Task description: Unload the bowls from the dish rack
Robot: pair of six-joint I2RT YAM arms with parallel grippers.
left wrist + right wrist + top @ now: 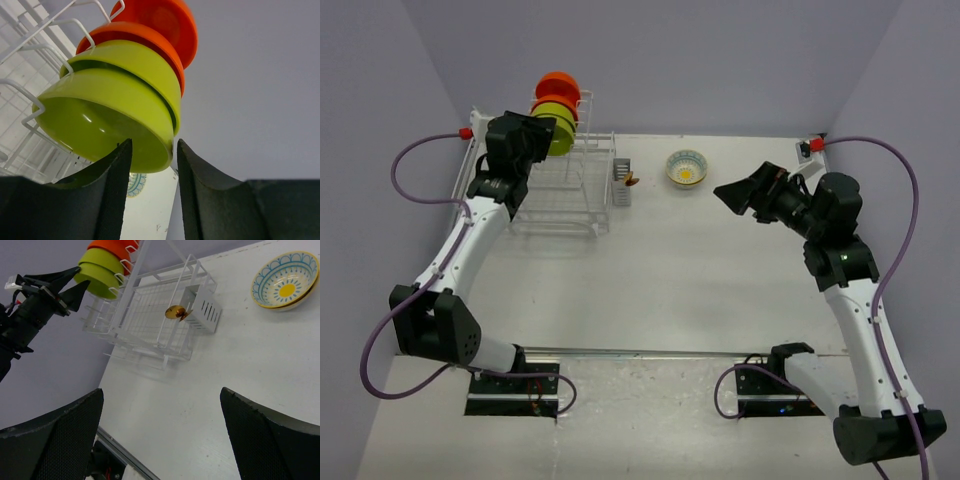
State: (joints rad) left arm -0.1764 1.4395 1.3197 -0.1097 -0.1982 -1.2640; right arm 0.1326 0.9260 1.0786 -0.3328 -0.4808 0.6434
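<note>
From above, we see the left arm [470,240] stretched to the far left, its left gripper [542,135] at the lime-green bowls [557,125] standing in the dish rack [570,195]. The right gripper [735,193] hangs right of the patterned bowl [686,168] on the table [650,290]. Left wrist: jaws spread, a green rim between them. Right wrist: jaws wide apart

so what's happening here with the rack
The left gripper is open at the rim of the front lime-green bowl in the upper tier of the dish rack, not yet gripping. A second green bowl and two orange bowls sit behind it. The patterned bowl is on the table; the right gripper hangs open and empty.
</note>
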